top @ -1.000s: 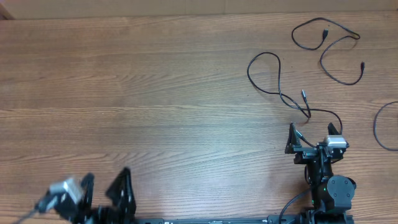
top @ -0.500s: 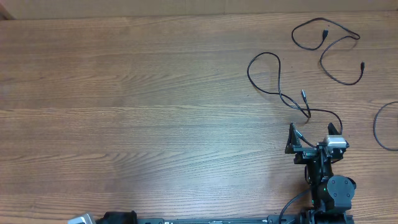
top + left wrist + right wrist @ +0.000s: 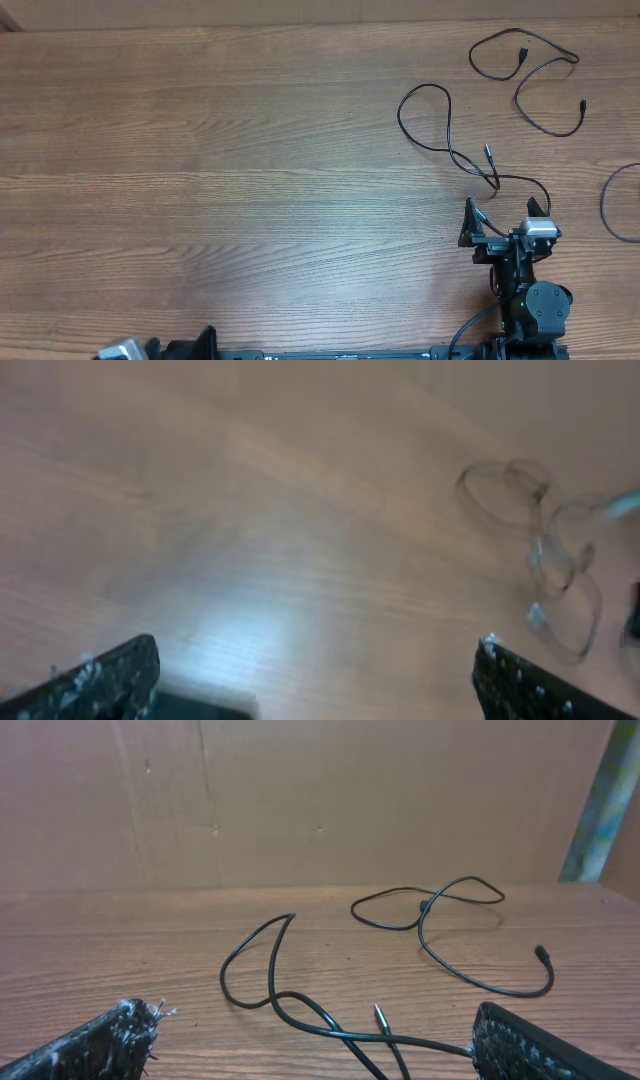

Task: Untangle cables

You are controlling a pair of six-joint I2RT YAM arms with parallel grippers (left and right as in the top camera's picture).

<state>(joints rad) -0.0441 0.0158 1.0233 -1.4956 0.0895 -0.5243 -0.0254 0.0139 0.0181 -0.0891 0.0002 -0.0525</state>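
Cables (image 3: 447, 110) lay on the wooden table (image 3: 250, 150) toward two o'clock in the overhead view, apparently three thin black cords. The nearest cable (image 3: 225, 970) looped out at eleven o'clock from the right gripper (image 3: 503, 216) and crossed itself just ahead of it, with a metal plug (image 3: 378, 1012) beside the crossing. A second cable (image 3: 552, 134) curled farther off at one o'clock, well apart from the first. A third cable (image 3: 603, 205) showed only as an arc at the three o'clock edge. They looked light, limp and likely to slide on the wood. Lying flat, they would be hard to pinch. A stiffer plug end or the strand just beside the crossing seemed the best hold, and a gentle pull would probably move a whole loop. The right gripper's jaws stood fully apart with nothing between them, only the near strand passing on the table ahead. The left gripper (image 3: 310, 690), at seven o'clock and barely inside the overhead view, was also spread wide and empty, though its wrist view was blurred. No brand, label or writing could be read anywhere.
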